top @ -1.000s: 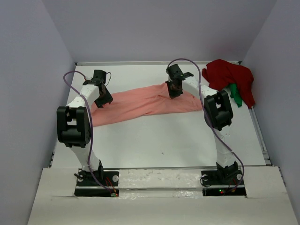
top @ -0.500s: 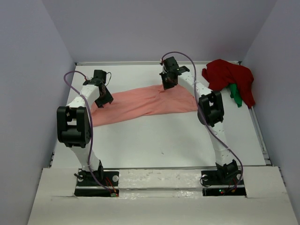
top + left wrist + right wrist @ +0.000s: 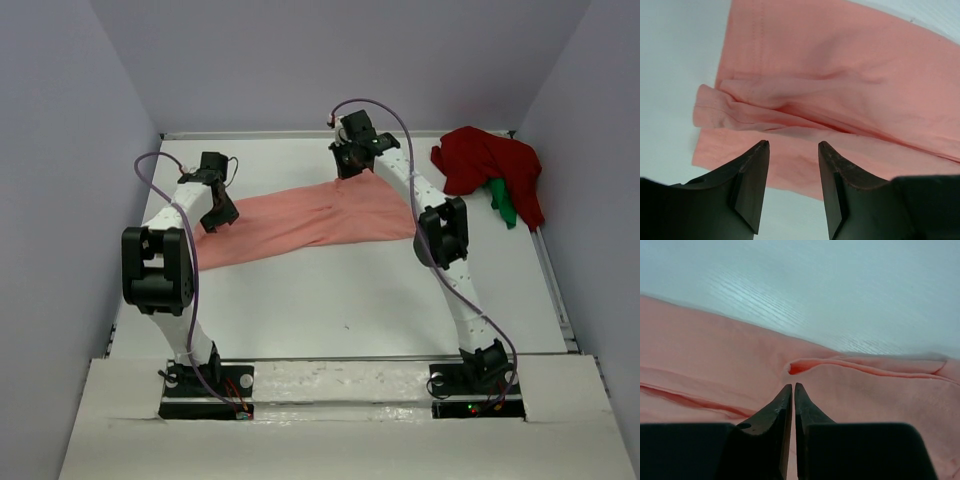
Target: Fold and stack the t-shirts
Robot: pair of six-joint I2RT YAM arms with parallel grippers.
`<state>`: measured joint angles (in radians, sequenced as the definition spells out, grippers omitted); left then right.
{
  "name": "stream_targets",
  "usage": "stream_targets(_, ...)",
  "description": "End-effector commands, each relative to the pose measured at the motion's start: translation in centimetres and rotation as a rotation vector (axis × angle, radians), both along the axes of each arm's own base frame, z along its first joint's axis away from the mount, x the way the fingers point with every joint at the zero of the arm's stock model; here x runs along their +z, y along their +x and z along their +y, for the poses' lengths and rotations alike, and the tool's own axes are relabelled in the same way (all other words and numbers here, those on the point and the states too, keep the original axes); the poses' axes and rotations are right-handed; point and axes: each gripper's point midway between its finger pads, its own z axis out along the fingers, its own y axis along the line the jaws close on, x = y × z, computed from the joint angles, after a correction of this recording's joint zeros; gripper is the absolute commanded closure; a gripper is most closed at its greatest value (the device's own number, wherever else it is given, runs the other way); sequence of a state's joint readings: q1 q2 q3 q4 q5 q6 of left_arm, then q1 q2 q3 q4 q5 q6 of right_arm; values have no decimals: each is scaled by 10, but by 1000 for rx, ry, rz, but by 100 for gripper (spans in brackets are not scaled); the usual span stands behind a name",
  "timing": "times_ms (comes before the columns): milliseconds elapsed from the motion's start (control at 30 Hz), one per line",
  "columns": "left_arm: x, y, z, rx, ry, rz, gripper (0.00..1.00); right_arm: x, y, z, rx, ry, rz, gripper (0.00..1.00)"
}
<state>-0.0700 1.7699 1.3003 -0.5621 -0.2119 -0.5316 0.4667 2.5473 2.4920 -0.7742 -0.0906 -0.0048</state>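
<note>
A salmon-pink t-shirt (image 3: 300, 220) lies spread as a long band across the middle of the table. My left gripper (image 3: 213, 222) hovers over its left end, open, with nothing between the fingers; in the left wrist view this gripper (image 3: 792, 145) stands just above the shirt's (image 3: 840, 65) near hem. My right gripper (image 3: 350, 165) is at the shirt's far edge. In the right wrist view its (image 3: 792, 386) jaws are shut to a hairline slit over the cloth (image 3: 865, 390), beside a small fold, and no cloth shows between them. A dark red t-shirt (image 3: 490, 165) and a green one (image 3: 503, 205) lie bunched at the back right.
White walls close in the table at the back and both sides. A raised rim (image 3: 555, 290) runs along the right edge. Both arm bases sit at the near edge, with purple cables looping above the arms.
The right gripper has moved left and toward the back wall, and the shirt's right part has shifted with it. The left arm has stayed still.
</note>
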Motion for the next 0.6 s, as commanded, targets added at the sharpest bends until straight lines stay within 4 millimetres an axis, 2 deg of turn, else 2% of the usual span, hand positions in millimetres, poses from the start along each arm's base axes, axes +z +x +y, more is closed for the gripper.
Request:
stream_targets(0, 45, -3, 28, 73, 128, -73, 46, 85, -15, -14, -82, 10, -102, 84)
stream_targets(33, 48, -7, 30, 85, 138, -70, 46, 69, -24, -25, -119, -31, -58, 84)
stream_targets(100, 60, -11, 38, 105, 191, -89, 46, 61, -35, -44, -188, -84, -39, 85)
stream_targets(133, 65, -16, 37, 94, 225, -84, 47, 53, -51, -57, -227, -108, -4, 87)
stream_targets(167, 75, -17, 39, 90, 284, -96, 47, 63, -57, -72, -306, -129, -24, 90)
stream_targets(200, 79, -17, 42, 93, 306, -104, 47, 44, -64, -81, -319, -174, 6, 93)
stream_targets(233, 83, -19, 39, 84, 312, -98, 47, 36, -78, -89, -343, -185, 31, 96)
stream_targets(267, 81, -19, 34, 69, 287, -95, 47, 32, -85, -95, -358, -198, 41, 100)
stream_targets(367, 78, -22, 20, 22, 226, -106, 51, 16, -100, -114, -409, -208, 87, 100)
stream_targets(400, 76, -20, 17, 13, 210, -118, 57, 14, -102, -113, -408, -199, 88, 100)
stream_targets(433, 72, -22, 16, 4, 202, -106, 57, 10, -107, -114, -401, -201, 103, 100)
stream_targets(467, 65, -23, 14, -2, 195, -102, 67, 9, -105, -117, -408, -190, 97, 100)
stream_targets(533, 54, -22, 11, -17, 182, -76, 75, 5, -111, -115, -393, -178, 113, 100)
stream_targets(567, 49, -22, 9, -22, 172, -61, 92, 6, -111, -116, -392, -179, 110, 100)
